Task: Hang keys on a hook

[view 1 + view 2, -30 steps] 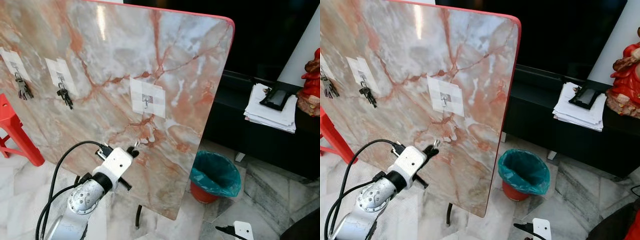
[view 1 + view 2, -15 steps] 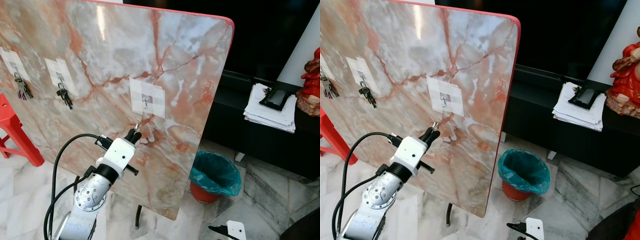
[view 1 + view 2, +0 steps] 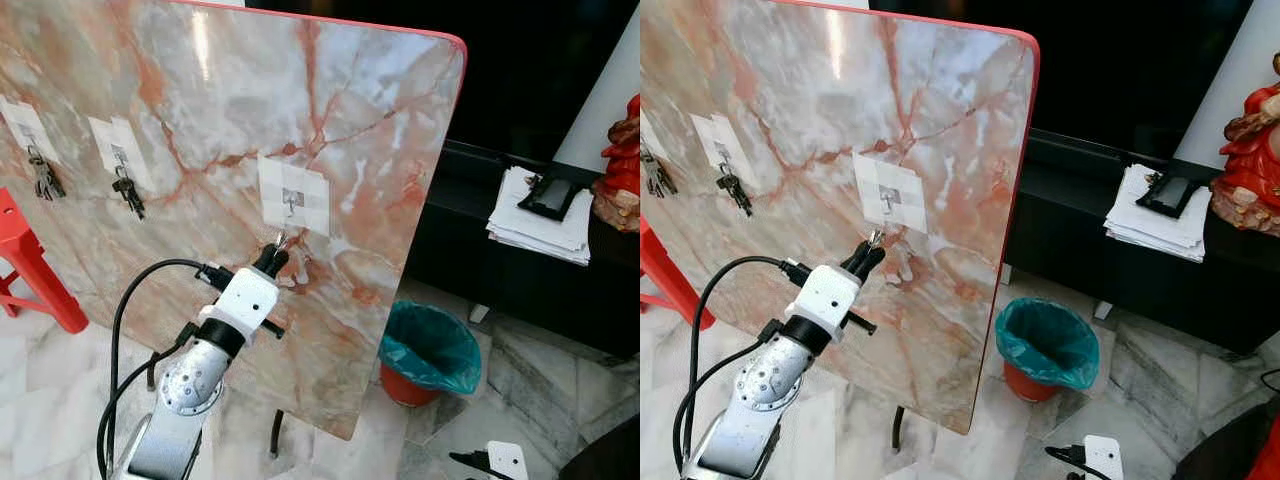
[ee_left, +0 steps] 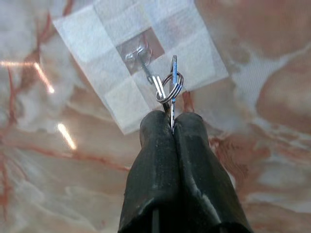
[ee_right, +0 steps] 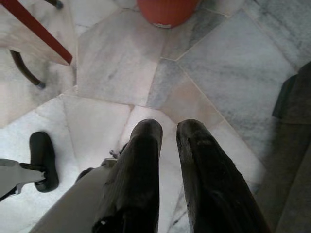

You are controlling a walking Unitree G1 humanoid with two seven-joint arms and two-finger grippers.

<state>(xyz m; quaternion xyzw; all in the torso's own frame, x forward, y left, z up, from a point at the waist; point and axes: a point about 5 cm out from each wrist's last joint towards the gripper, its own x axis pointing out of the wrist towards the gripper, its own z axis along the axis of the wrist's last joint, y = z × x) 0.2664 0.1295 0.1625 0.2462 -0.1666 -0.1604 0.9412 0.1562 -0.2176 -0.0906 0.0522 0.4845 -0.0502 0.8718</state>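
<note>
No readable writing, label, brand or number anywhere from where I stand; the stack of white papers (image 3: 540,225) on the black low cabinet (image 3: 500,270) is too small to read.

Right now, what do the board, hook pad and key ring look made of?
Board: glossy marble-look slab, maybe laminate; pink veins, light glare, red edge.
Hook pad: translucent white adhesive, likely plastic, with a small metal hook.
Key ring: shiny steel-like wire, pinched in the left claw.

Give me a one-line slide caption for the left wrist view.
Left claw, shut on a silver key ring, holds it just below the small metal hook taped to the pink marble board.
</note>
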